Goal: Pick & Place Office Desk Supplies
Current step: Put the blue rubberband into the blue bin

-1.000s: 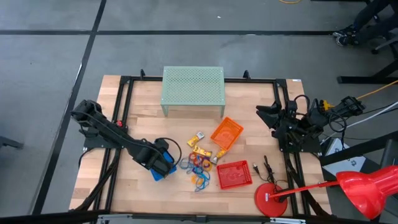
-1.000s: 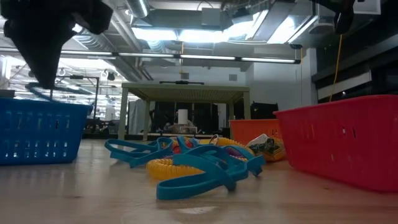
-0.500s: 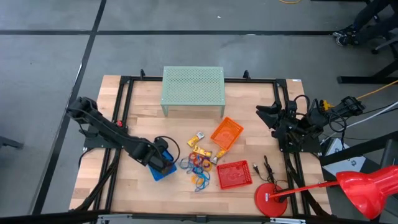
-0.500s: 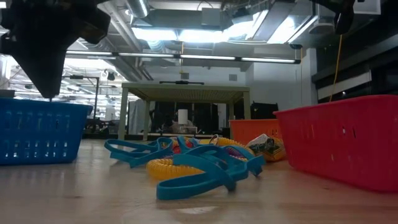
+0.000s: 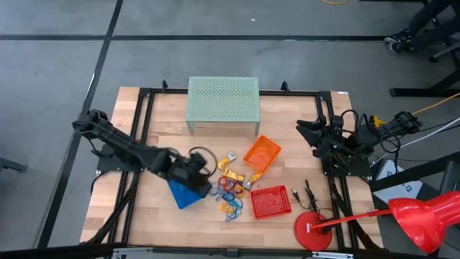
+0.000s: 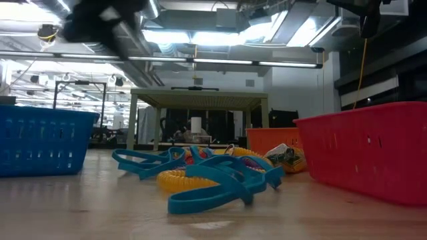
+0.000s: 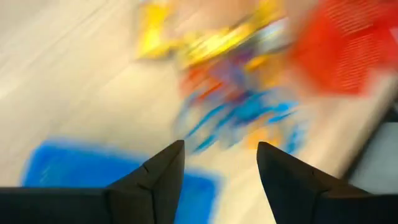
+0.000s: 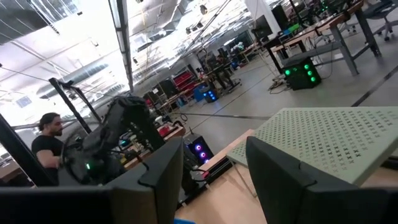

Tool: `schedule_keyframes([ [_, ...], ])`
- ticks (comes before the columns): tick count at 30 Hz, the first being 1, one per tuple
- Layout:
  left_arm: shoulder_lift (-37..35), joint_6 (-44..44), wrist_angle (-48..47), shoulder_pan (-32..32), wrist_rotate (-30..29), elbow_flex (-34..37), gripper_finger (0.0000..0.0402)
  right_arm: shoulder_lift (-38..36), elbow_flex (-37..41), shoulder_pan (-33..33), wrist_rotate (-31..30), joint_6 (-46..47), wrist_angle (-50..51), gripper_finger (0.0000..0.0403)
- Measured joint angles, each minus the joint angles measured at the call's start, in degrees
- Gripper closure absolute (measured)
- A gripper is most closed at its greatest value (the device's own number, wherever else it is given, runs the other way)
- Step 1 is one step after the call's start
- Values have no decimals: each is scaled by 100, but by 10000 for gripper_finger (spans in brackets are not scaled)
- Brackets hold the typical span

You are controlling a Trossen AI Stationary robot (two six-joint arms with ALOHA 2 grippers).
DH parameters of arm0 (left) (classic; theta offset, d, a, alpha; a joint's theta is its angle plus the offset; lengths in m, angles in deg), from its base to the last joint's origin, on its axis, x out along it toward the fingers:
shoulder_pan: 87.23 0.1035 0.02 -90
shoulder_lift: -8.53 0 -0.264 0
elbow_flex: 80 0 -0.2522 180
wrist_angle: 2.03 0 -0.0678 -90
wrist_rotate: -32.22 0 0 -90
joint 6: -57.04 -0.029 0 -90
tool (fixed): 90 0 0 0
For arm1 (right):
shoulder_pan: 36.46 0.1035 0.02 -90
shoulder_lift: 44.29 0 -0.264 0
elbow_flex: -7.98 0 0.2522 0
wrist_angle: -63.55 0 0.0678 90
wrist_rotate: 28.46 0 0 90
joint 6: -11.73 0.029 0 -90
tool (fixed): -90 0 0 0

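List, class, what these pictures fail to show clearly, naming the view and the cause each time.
- Blue basket contents: high view, left claw overhangs it; low view shows only its wall.
- Pile of loops: left wrist view, smeared by motion blur.
- Red basket: low view, cut off by the picture's edge.
- Small black items beside the red basket: high view, too small to identify.

Blue, red, orange loops (image 5: 228,190) and yellow-white blocky pieces (image 5: 231,173) lie mid-table.

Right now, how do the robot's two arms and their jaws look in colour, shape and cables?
Both arms are dark, jointed links. The left gripper ends in two black, wedge-shaped jaws tapering to points. The right gripper has the same broad black jaws. Black cables loop around the right arm, with a yellow-marked connector close by.
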Motion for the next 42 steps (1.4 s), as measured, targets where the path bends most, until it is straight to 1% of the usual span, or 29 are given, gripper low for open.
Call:
schedule_keyframes([
  [3,318,-862,285,421,460,-323,212,0,0,1,-5,-3,2,225],
  [5,616,-1524,185,677,818,-523,219,0,0,0,-5,-3,-5,225],
  [8,1097,-2380,64,963,1196,-788,228,0,0,1,-5,23,-6,225],
  [11,1558,-3038,-128,1185,1363,-943,234,0,0,0,-5,26,-4,224],
  [15,2051,-3840,-516,1362,1446,-1152,235,0,0,0,1,28,-4,224],
  [20,2353,-4709,-792,1390,1384,-1313,235,0,0,0,41,28,-4,224],
  [22,2406,-4879,-809,1387,1417,-1320,235,0,0,2,43,30,-2,224],
  [26,2451,-4906,-864,1358,1712,-1317,235,0,0,2,43,31,-3,224],
  [32,2473,-4811,-812,1301,1696,-1317,235,0,0,0,43,-67,0,224],
  [42,2979,-4493,-534,1286,1771,-1319,235,2,0,2,43,-77,4,224],
])
